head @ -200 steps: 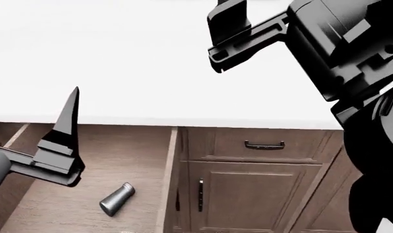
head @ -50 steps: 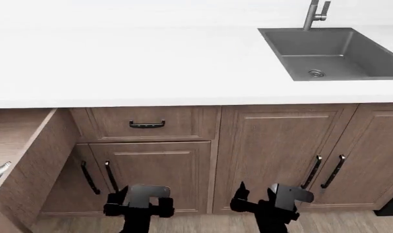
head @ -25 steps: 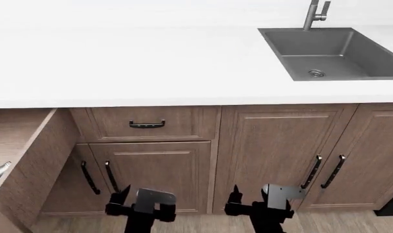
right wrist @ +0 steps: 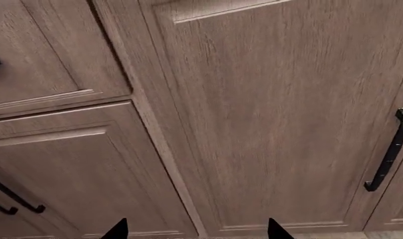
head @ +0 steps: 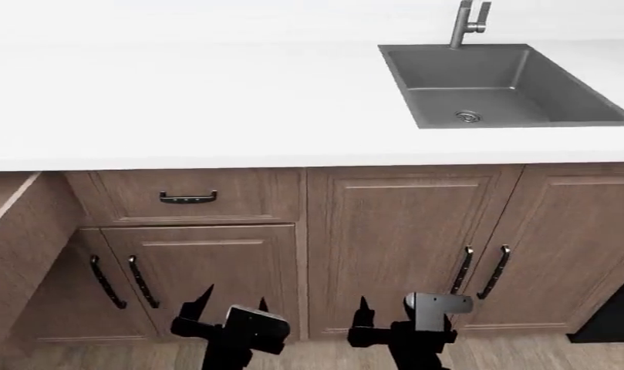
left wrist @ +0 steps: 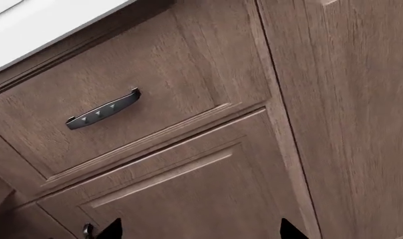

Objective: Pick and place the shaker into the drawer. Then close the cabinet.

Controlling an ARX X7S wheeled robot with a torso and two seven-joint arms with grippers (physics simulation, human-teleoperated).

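left gripper (head: 227, 304): hanging low in front of the cabinets, fingers spread, nothing between them. In its own wrist view only the two fingertips (left wrist: 111, 230) poke in, wide apart.

right gripper (head: 387, 320): same deal, low and empty, spread open, pointed at the cabinet doors.

open drawer (head: 21, 231): sticking out at the far left edge of the head view, only its side wall and a sliver of the inside visible. Not shut yet.

shaker: can't see it in any view right now. If it's in that drawer, it's past the frame edge, so I can't confirm.

closed drawer (head: 188, 196): the one with the small bar handle (left wrist: 103, 109), just right of the open one. Flush, leave it alone.

cabinet doors (head: 399, 247): all look shut.

desk (head: 188, 100): bare white top behind, sink (head: 497, 81) set into it on the right.

step: my guess is the placing part is over and closing is what's left.

next move: keep driving right along the counter, away from the open drawer, and keep both grippers low.
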